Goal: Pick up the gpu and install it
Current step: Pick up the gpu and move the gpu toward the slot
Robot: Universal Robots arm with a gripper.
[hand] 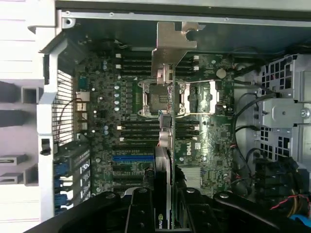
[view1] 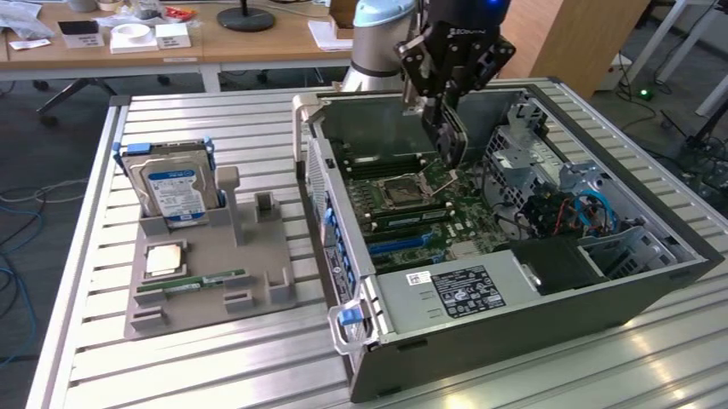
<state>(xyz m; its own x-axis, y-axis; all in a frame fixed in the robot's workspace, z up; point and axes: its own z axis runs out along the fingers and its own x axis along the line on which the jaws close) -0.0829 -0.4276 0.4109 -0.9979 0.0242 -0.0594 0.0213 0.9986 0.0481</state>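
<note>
Claw (view1: 444,106) gripping gpu (view1: 452,145) over open case (view1: 512,328), slatted metal table (view1: 228,366), wooden desks (view1: 228,47) behind

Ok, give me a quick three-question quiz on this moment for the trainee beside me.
1. True or false: the gpu is held above the motherboard inside the open computer case.
2. Fill in: the blue-labelled hard drive stands upright on the grey ____, on the exterior view's left of the case.
3. What is the gripper shut on? A) hard drive B) gpu C) RAM stick

Key: 1 true; 2 holder; 3 B.
</note>
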